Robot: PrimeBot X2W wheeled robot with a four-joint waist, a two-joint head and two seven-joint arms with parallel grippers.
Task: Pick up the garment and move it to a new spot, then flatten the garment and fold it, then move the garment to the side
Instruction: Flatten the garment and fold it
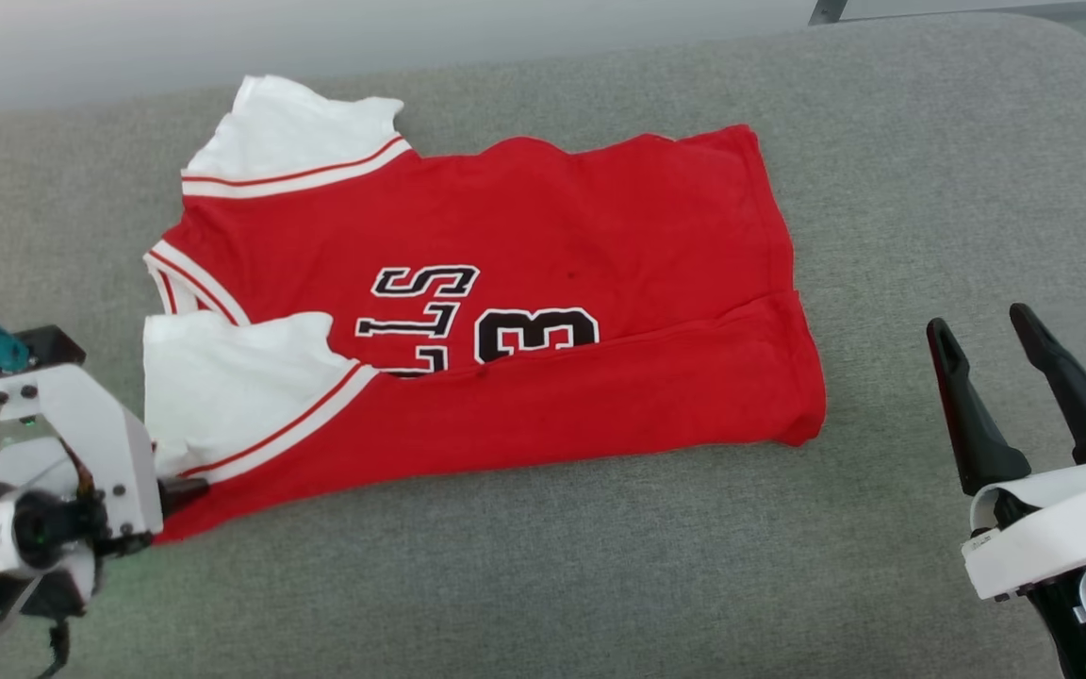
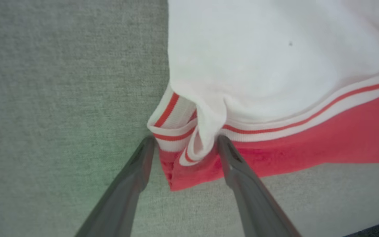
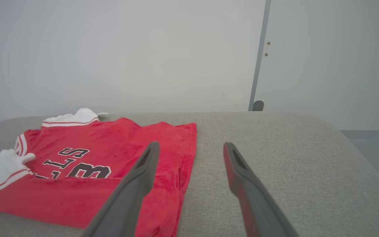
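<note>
Soft, even light is falling on the grey upholstery [image 1: 600, 566], and the garment [image 1: 524, 226] is casting only a thin, faint shadow along its near hem. A green glow is tinting the fabric beside the left wrist housing [image 1: 81, 443] in the head view and is spreading over the lower left of the left wrist view. There the white sleeve [image 2: 258, 49] is nearly washing out, and the left fingers [image 2: 252, 197] are blurring at close range. In the right wrist view the pale wall [image 3: 110, 49] is rendering flat and evenly bright, while the right fingers [image 3: 127, 197] are softening toward the bottom edge.
</note>
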